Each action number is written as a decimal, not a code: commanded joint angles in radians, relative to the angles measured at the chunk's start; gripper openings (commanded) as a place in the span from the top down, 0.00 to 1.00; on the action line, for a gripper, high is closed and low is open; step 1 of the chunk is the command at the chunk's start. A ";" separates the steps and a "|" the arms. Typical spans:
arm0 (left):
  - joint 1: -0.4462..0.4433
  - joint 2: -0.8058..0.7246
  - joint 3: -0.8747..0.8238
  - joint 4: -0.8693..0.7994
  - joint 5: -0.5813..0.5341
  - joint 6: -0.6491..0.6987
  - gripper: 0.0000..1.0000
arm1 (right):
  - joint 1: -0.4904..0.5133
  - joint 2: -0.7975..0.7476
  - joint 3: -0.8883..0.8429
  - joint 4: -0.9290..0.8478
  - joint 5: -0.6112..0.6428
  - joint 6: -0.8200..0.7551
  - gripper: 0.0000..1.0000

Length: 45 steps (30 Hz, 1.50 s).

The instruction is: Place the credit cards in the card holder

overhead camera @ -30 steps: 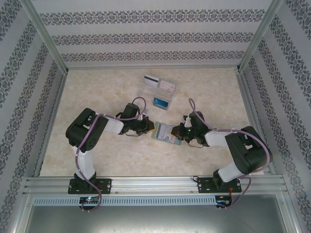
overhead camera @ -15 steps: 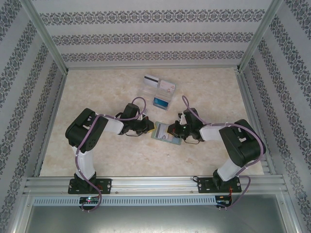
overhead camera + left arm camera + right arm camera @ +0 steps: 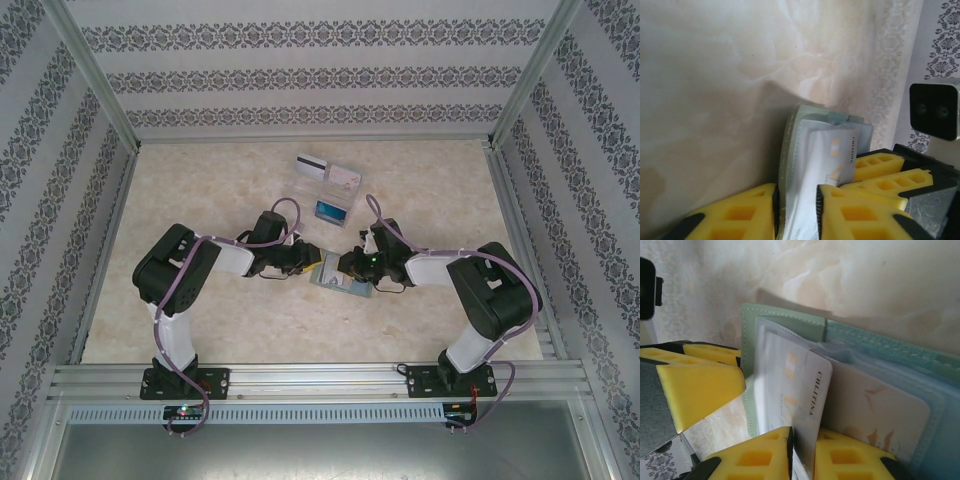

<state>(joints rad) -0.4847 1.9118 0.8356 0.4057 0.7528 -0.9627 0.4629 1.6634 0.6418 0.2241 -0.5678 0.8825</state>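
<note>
The grey-green card holder [image 3: 340, 281] lies open on the table between both arms. My left gripper [image 3: 310, 266] [image 3: 796, 192] stands at its left edge, jaws slightly apart around the green flap [image 3: 786, 150] and a clear inner sleeve. My right gripper [image 3: 349, 265] [image 3: 802, 432] is over the holder, jaws a little apart around a white credit card [image 3: 807, 390] that stands on edge, its far end in the sleeve. A pale card [image 3: 880, 410] sits in another pocket. A striped white card [image 3: 312, 165], a pink card [image 3: 345, 178] and a blue card [image 3: 332, 208] lie further back.
A clear compartmented tray [image 3: 322, 190] at the back middle of the table carries the three loose cards. Aluminium rails and patterned walls [image 3: 60, 150] close in the table on all sides. Bare marble-look tabletop [image 3: 200, 180] lies to the left and right of the arms.
My right gripper has moved left over the card holder with the white card. Both pairs of jaws, shut before, now stand slightly apart. The left arm has barely shifted.
</note>
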 commanded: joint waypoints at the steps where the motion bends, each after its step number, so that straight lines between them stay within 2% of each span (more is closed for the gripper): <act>1: -0.030 0.020 -0.001 -0.007 -0.013 0.010 0.68 | 0.032 0.033 0.004 -0.049 0.020 -0.043 0.78; 5: -0.034 0.026 0.001 -0.001 -0.004 0.004 0.71 | 0.035 0.047 0.018 -0.049 0.014 -0.046 0.73; 10: -0.038 0.036 -0.002 0.025 0.004 -0.005 0.93 | 0.035 0.026 0.030 -0.115 0.036 -0.085 0.62; 13: -0.035 0.047 -0.002 0.033 0.004 -0.009 1.00 | 0.036 -0.007 0.045 -0.200 0.076 -0.129 0.53; 19: -0.019 0.025 -0.007 0.002 -0.015 0.004 1.00 | 0.027 -0.077 0.083 -0.415 0.202 -0.247 0.46; 31: -0.008 0.007 0.001 -0.044 -0.021 0.028 1.00 | -0.031 -0.132 0.076 -0.513 0.233 -0.318 0.45; 38: -0.011 -0.002 0.027 -0.076 -0.021 0.040 1.00 | -0.043 -0.187 0.116 -0.535 0.171 -0.311 0.45; 45: -0.021 -0.004 0.025 -0.099 -0.042 0.046 1.00 | -0.142 -0.276 0.059 -0.534 0.099 -0.293 0.43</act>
<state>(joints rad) -0.4976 1.9289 0.8551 0.3580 0.7429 -0.9432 0.3542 1.4147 0.7330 -0.2840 -0.4343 0.5915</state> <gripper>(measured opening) 0.049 0.566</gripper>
